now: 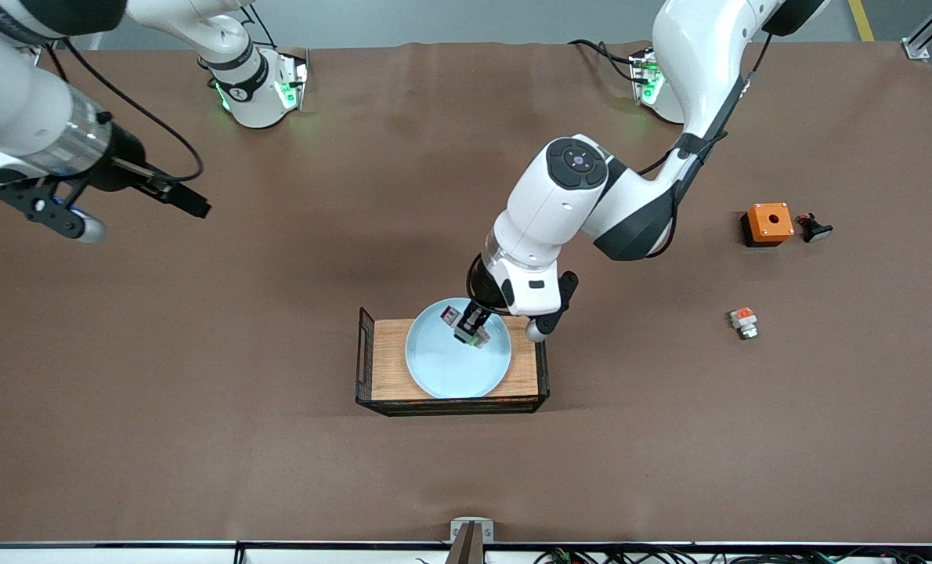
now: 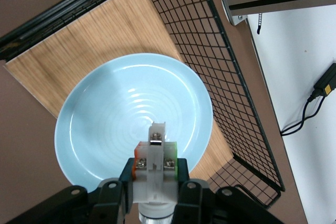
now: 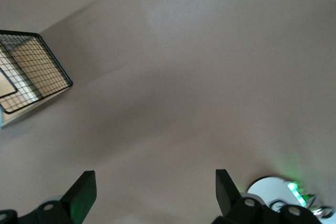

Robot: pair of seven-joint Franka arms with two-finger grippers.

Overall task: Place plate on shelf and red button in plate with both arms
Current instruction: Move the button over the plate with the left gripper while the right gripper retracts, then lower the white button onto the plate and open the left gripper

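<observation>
Two arms: right tool (image 1: 133,205), fingers apart, hangs over bare bench (image 1: 278,470) nr its own end, while left tool (image 1: 472,327) is clamped on red button (image 2: 155,163) over plate (image 1: 442,368) in wire tray (image 1: 368,368) mid-bench.

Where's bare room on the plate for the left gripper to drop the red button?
The plate sits bare in the wire tray; nothing lies on it. The left gripper holds the red button over its middle. Crowded only by the tray's mesh walls. The right gripper moves open over bare table.
</observation>
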